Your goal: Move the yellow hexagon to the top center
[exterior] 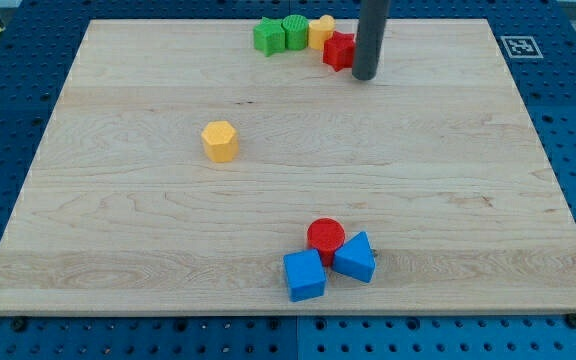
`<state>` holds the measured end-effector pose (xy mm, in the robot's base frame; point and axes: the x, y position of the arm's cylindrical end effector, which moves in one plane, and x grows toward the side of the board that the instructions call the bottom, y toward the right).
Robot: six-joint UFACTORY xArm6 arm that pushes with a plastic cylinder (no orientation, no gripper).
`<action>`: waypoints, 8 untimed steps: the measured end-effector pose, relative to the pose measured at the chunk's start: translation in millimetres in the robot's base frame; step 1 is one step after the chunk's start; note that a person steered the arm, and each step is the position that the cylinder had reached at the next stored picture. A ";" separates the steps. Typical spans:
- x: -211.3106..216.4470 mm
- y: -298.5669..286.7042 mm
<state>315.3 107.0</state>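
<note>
No pincer, bare rod. My tip [364, 76] touching red block [339, 50], far from yellow hexagon [220, 141]. Hexagon prob light, rigid, slides easy; push lower-left face.

My straight dark rod [372, 35] comes down from the view's top edge, a little right of centre, and stands upright with no visible tilt. My tip [365, 76] rests at the height of the table top, near the view's top. Only this rod of my arm shows; the rest lies out of view.
</note>
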 end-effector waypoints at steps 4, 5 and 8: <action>41.5 -251.4; 84.9 -255.5; 111.1 -162.0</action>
<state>426.4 -54.9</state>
